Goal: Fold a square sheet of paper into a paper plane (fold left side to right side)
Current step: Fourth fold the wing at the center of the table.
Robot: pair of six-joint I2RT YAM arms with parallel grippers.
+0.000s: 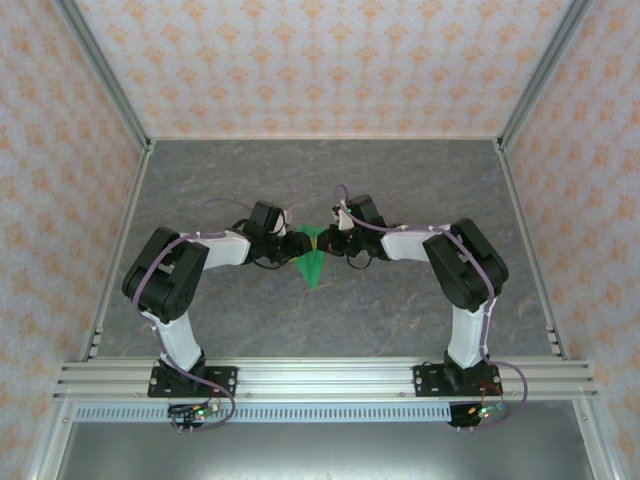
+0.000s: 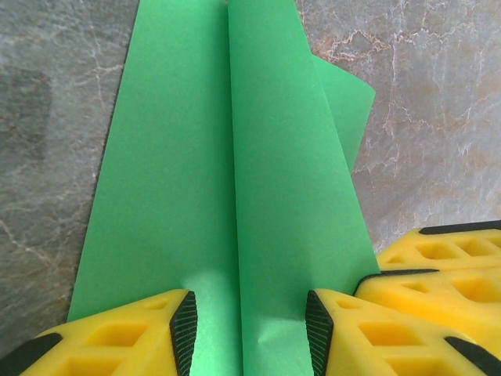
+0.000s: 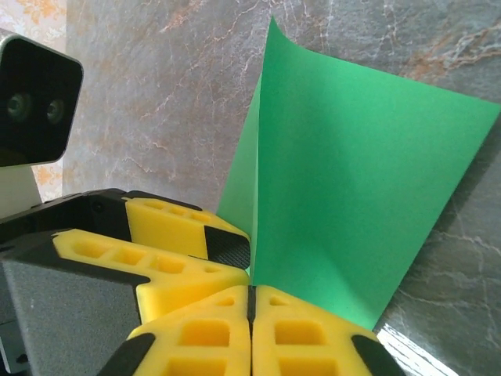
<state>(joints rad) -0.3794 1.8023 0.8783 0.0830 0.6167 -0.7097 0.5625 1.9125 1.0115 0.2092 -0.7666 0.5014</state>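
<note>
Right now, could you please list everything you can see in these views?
sheet of paper: one, bright green, folded to a point, mid-table between the grippers.
table: one, grey marbled, under everything.
walls: three, pale with an orange pattern, around the table.
frame rails: silver, along the near edge and up the corners.
left arm: one, black and white, based on the near rail.
right arm: one, black and white, based on the near rail.
left gripper: one, yellow with black pads, open, straddling the sheet's centre crease.
right gripper: one, yellow, shut on the sheet.
</note>
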